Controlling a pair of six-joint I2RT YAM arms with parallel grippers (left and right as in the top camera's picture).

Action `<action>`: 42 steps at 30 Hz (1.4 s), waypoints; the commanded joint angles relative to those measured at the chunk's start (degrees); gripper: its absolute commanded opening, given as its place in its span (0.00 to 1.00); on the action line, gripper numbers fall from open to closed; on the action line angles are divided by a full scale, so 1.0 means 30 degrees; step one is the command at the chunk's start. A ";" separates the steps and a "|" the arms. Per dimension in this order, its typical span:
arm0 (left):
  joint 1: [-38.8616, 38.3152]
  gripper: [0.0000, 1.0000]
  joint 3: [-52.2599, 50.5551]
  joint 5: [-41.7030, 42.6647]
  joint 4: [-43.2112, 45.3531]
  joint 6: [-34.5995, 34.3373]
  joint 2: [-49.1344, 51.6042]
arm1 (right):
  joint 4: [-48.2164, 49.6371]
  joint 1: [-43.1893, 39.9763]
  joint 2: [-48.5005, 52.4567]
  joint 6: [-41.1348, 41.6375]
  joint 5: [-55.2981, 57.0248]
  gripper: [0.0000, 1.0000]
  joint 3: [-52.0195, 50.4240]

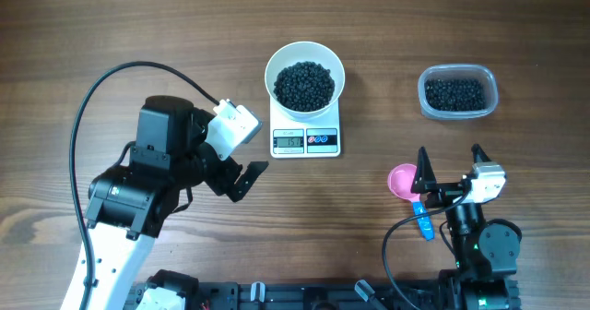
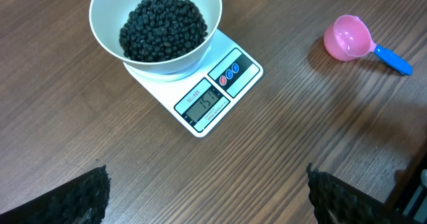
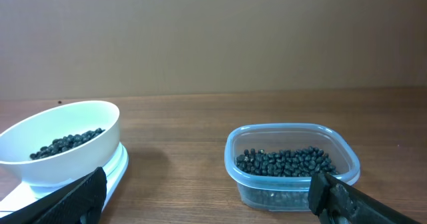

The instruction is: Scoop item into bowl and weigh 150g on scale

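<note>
Left end effector (image 1: 241,178) hangs over the desk (image 1: 111,33) with its fingers spread wide and nothing between them. It points roughly at the scale (image 1: 305,141), which sits just ahead of it and a bit to its right, with bare wood in between.

The bowl (image 1: 271,65) sits square on the scale, and the beans (image 1: 305,85) heap up in the middle of it, below the rim. The display faces the robot, and from the left wrist view I read it as right around the target, maybe a hair over. So my guess is the weighing is basically done.

If any trimming is needed, it all comes down to the pink scoop (image 1: 403,181). It lies flat on the desk with its cup away from the robot and its blue handle (image 1: 422,222) running back toward the base, tilted slightly right. It looks empty.

Right end effector (image 1: 449,153) is also fully spread and holding nothing. Its left finger is just beside the scoop's cup, so the right arm is clearly nearer. The bowl is forward and to its left, with a clear path there.

The plastic tub (image 1: 424,102) sits straight ahead of that arm, still holding plenty of beans, well apart from the scale and nowhere near a desk edge.
</note>
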 commanded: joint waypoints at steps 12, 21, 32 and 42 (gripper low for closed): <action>0.0102 1.00 0.0299 -0.2645 -0.2725 -0.5901 -0.2820 | 0.0102 0.0080 -0.0262 -0.0313 -0.0299 1.00 -0.0160; 0.0109 1.00 0.0291 -0.6936 -0.5508 -1.5278 -1.2866 | 0.0102 0.0080 -0.0262 -0.0313 -0.0306 1.00 -0.0160; 0.0219 1.00 0.0291 -0.9865 -0.5989 -1.9693 -1.3821 | 0.0102 0.0080 -0.0262 -0.0321 -0.0306 1.00 -0.0160; 0.0160 1.00 0.0007 -1.0695 -0.3789 -1.9504 -1.3821 | 0.0102 0.0080 -0.0262 -0.0321 -0.0299 1.00 -0.0160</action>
